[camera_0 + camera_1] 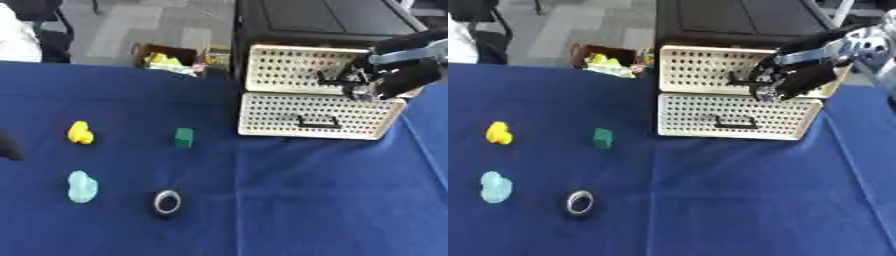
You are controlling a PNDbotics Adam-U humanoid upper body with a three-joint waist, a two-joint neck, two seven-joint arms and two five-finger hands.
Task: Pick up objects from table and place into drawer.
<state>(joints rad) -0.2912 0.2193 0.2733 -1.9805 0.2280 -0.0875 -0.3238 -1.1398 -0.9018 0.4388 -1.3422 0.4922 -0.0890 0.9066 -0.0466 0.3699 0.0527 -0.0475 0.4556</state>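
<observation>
Blue bench [289, 200] on the left carries all four objects, yellow [80, 133], green [184, 137], turquoise [82, 187] and ring [167, 201], none in a drawer yet, while right hand [791, 80] is at the upper drawer [710, 69], its grasp unclear.

The right hand [785, 82] is at the upper drawer [702, 67] front; a duck [498, 133], block [603, 138] and tape roll [580, 202] lie on the worktop [737, 195].
</observation>
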